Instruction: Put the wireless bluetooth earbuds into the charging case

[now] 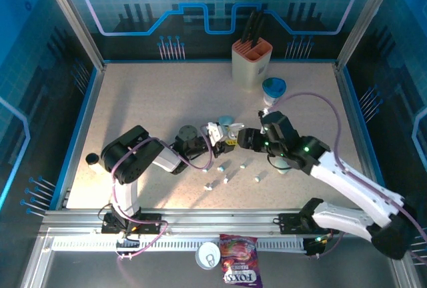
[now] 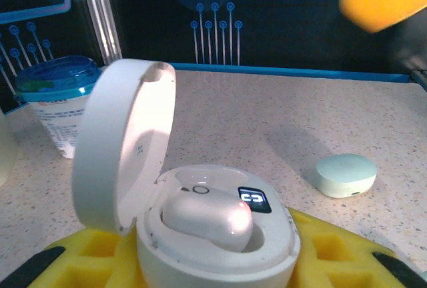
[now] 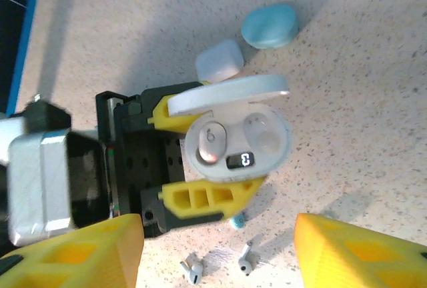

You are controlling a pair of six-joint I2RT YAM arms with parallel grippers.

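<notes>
Between left fingers (image 3: pixel 200 198), open case (image 3: pixel 263 140) holds one earbud (image 3: pixel 208 143)

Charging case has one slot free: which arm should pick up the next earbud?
Right. The left hand is shut on the open charging case, so it is occupied. The right hand is open and empty above it, with loose earbuds on the table between its fingers.
</notes>
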